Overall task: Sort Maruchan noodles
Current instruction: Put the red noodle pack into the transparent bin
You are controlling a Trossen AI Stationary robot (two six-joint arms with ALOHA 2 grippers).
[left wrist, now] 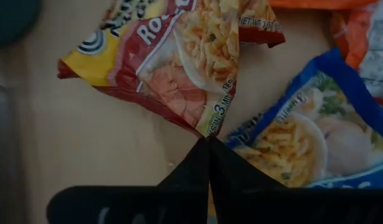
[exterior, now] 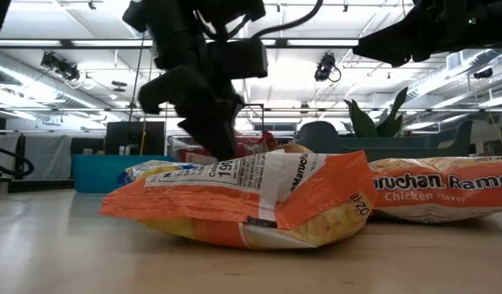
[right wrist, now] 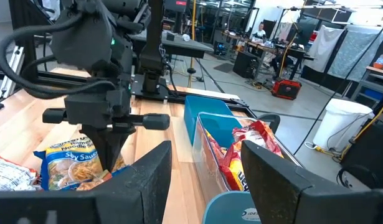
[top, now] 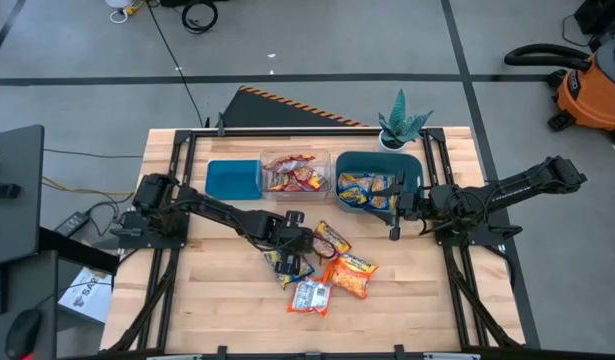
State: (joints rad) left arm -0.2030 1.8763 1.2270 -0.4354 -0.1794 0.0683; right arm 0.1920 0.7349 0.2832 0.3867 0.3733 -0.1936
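I see my left tool [left wrist: 208, 144] a little above the wooden surface [top: 207, 300], its two tips pressed tight together at the corner of a red and yellow noodle packet [left wrist: 179, 56] (I can't tell if that corner is pinched). A blue and yellow packet [left wrist: 309, 137] lies just beside it. More packets sit in the clear bin [top: 295, 172] and the round teal bin [top: 412, 170]. My right tool [right wrist: 203, 168] hangs half open over the teal bin, holding nothing.

Wooden table [top: 217, 300], teal bin [top: 233, 179] near the far edge, clear bin [top: 327, 160] just beside it, darker teal bin [top: 412, 172] next along, potted plant [top: 400, 125] at the far right corner, orange shop vacuum [top: 593, 85] on the floor beyond.
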